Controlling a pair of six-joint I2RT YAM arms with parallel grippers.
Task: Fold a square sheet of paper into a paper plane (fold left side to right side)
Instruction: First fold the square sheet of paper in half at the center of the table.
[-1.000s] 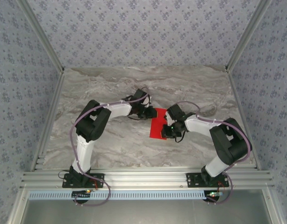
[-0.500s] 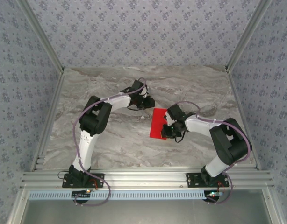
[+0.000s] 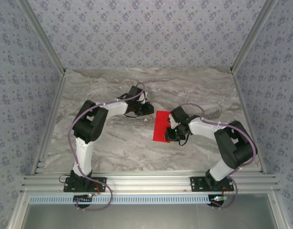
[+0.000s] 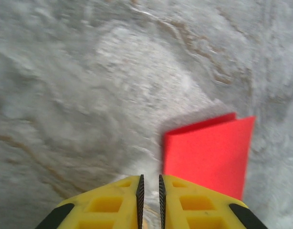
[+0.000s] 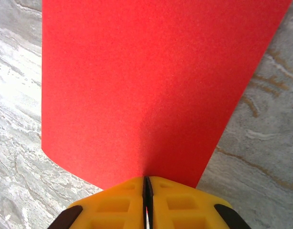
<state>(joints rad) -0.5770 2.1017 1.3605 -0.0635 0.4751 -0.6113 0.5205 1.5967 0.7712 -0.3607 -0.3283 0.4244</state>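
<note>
Grey-veined marble tabletop (image 3: pixel 108 143), walled in by floral paper, carries the square sheet of paper (image 3: pixel 161 125), which lies near the centre as a narrow red rectangle, apparently doubled over. The right gripper (image 3: pixel 172 134) pins the sheet flat near its near right corner, its jaws closed on top of the paper with barely any gap. The left gripper (image 3: pixel 149 109) hovers just beyond the sheet's far left corner, clear of it, its jaws drawn to a thin slit and holding nothing. Thin and light, the sheet would likely slide, buckle or crease under any stray push. The safest hold looks to be a shallow pinch at an edge or corner, with the opposite side pinned flat.
</note>
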